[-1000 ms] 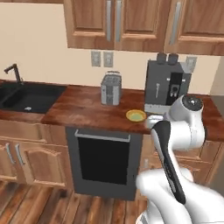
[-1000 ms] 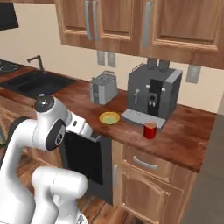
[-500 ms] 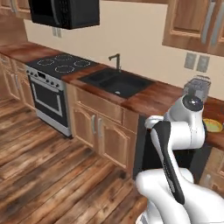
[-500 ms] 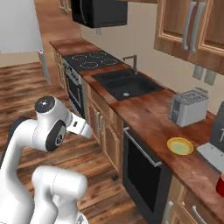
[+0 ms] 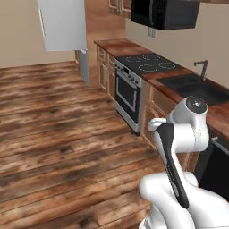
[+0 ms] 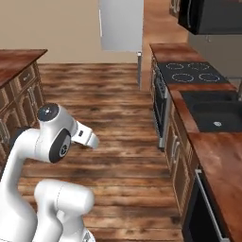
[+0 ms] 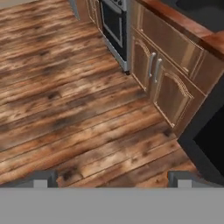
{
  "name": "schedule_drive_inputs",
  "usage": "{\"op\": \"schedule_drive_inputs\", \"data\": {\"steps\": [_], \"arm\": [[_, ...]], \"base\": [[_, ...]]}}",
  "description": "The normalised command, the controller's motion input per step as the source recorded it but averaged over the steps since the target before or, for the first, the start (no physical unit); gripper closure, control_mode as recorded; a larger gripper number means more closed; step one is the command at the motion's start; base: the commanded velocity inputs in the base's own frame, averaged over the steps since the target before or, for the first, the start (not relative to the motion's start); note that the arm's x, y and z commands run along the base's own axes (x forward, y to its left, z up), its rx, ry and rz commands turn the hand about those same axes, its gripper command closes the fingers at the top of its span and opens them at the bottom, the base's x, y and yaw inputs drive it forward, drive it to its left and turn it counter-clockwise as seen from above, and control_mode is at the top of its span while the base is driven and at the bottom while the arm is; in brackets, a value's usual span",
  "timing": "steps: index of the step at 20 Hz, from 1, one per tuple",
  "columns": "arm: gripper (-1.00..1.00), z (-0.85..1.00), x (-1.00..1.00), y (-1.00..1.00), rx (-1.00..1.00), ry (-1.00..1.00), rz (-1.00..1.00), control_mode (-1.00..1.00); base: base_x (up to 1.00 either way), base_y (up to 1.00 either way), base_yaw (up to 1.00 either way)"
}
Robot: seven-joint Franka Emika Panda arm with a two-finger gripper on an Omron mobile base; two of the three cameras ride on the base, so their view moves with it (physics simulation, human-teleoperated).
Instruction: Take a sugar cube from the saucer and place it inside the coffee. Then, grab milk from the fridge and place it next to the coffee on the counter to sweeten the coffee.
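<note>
My gripper (image 7: 112,179) hangs open over the wooden floor, its two dark fingertips (image 7: 43,177) wide apart with nothing between them. The arm is folded close to the base, its hand (image 6: 88,137) pointing out and down. The fridge (image 5: 62,24) is a tall light-grey block at the far end of the room, also seen in the right base view as the fridge (image 6: 121,26). The counter (image 5: 123,46) runs along the right wall over wooden cabinet fronts (image 7: 168,83). The sugar cube, saucer, coffee and milk are out of view.
A stove with a black cooktop (image 5: 150,62) and an oven door (image 5: 127,96) stands between me and the fridge. A dark sink (image 6: 215,111) is set in the counter nearby. A second wooden counter (image 6: 19,56) stands at the left. Wide plank floor (image 5: 58,125) lies ahead.
The whole picture has shifted: the base has turned left on the spot. Coffee machine, toaster and yellow dish have left view; stove and fridge have come in. The gripper stays open.
</note>
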Motion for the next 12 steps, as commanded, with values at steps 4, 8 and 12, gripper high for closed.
{"op": "schedule_drive_inputs", "data": {"steps": [4,8,12], "arm": [[-1.0,0.0,0.0,0.0,0.0,0.0,0.0,1.0],[-1.0,0.0,0.0,0.0,0.0,0.0,0.0,1.0],[-1.0,0.0,0.0,0.0,0.0,0.0,0.0,1.0]], "base": [[0.49,0.36,0.64],[0.79,0.31,0.54],[1.0,0.22,0.44]]}}
